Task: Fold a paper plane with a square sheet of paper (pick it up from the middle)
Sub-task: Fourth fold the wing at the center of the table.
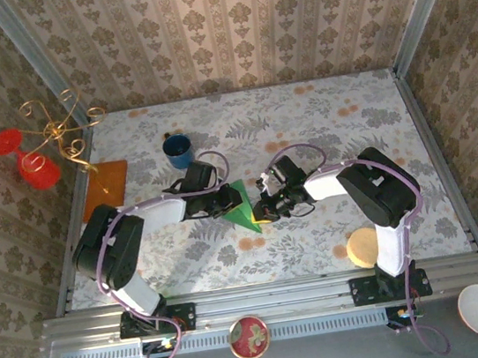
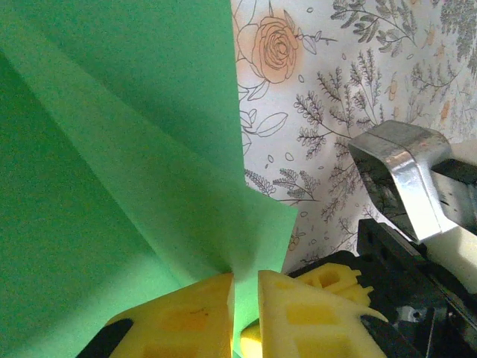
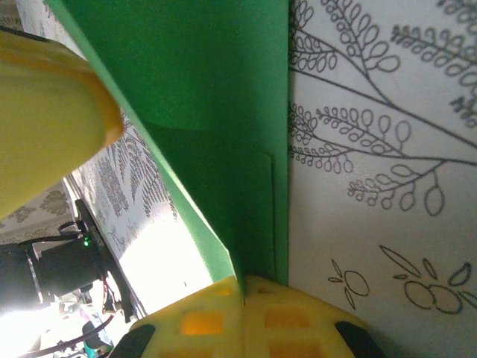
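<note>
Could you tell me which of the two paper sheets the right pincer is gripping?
The folded bright green paper sheet, pinched by the right pincer only; the orange-brown square sheet lies flat, untouched.

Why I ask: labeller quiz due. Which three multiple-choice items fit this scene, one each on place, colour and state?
1. The blue mug stands: A) beyond the green paper, to its left; B) on the paper; C) in a gripper.
2. The flat sheet left of the mug is: A) white; B) orange-brown; C) blue.
3. The right gripper is: A) wide open; B) holding the mug; C) shut on the green paper.
Key: 1 A, the top view shows it farther back and left; 2 B, plain from above; 3 C, its wrist view shows the paper pinched.
</note>
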Controlling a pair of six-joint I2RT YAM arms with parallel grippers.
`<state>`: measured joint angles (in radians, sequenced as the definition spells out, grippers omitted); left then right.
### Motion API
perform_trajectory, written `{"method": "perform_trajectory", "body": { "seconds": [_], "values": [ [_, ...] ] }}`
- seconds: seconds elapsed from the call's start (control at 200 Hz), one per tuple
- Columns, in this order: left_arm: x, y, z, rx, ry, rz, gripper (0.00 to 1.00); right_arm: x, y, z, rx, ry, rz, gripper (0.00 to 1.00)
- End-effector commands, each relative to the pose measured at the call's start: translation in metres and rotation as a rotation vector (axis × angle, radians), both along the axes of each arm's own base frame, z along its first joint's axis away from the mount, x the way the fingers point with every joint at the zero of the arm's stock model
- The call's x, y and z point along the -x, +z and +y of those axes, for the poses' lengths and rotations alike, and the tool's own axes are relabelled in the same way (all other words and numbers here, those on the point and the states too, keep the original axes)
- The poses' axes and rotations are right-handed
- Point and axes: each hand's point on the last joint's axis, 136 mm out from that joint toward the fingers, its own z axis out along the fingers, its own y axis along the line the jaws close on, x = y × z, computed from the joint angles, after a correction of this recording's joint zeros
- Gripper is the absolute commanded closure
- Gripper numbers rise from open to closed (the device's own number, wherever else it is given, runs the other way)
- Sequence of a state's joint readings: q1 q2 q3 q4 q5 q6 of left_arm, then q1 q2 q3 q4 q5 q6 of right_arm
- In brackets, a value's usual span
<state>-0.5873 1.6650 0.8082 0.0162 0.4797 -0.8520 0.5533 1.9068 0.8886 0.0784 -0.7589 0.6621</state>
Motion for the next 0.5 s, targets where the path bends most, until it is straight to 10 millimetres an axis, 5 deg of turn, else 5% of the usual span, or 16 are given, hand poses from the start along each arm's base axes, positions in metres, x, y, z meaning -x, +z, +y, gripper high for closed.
{"method": "perform_trajectory", "body": {
  "seconds": [0.0,0.495],
  "values": [
    [-0.011,0.011,-0.01,0.055,-0.027,-0.044,0.84,0.006,-0.012,-0.007,0.029,-0.009,0.065,0.96],
    [-0.014,-0.001,-0.012,0.056,-0.034,-0.021,0.85,0.008,-0.014,-0.01,0.035,-0.016,0.059,0.89]
  ]
}}
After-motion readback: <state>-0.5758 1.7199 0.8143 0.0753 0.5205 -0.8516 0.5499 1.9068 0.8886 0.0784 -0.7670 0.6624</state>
